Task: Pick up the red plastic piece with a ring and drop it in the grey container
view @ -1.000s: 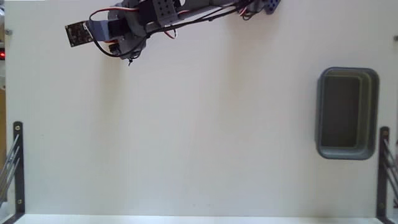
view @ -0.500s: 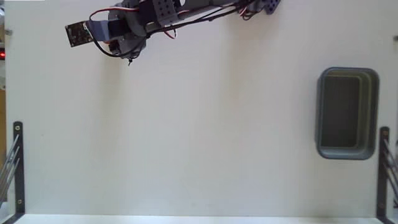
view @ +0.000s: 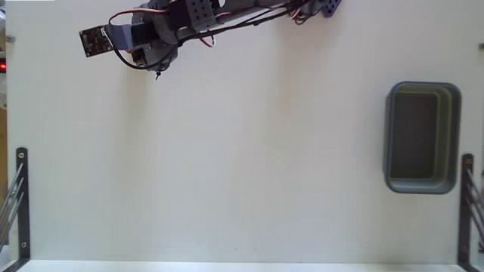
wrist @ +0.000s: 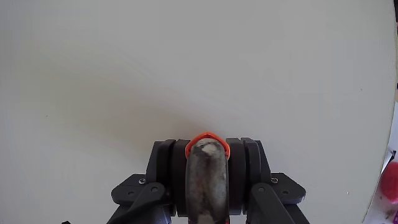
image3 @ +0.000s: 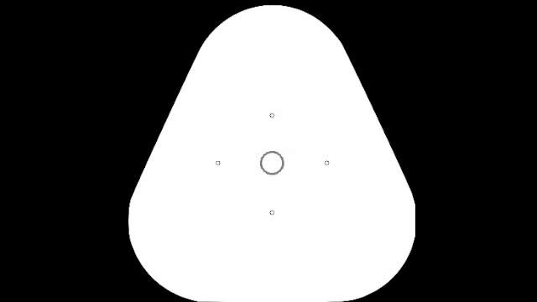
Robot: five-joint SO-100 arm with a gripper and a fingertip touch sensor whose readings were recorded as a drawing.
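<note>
In the wrist view my gripper (wrist: 205, 148) has its dark jaws closed together, and a thin orange-red arc of the red plastic piece (wrist: 206, 136) shows at their tip, around a grey rounded part. In the fixed view the arm lies along the top edge, with the gripper (view: 156, 68) at the upper left over bare white table. There the arm hides the red piece. The grey container (view: 454, 102) stands far off at the right edge, and its dark inside shows nothing in it.
The white table (view: 242, 166) spreads between gripper and container. Black metal brackets (view: 21, 200) stand at the lower left and at the lower right (view: 466, 204). A blurred red-pink object (wrist: 390, 182) shows past the table's edge in the wrist view.
</note>
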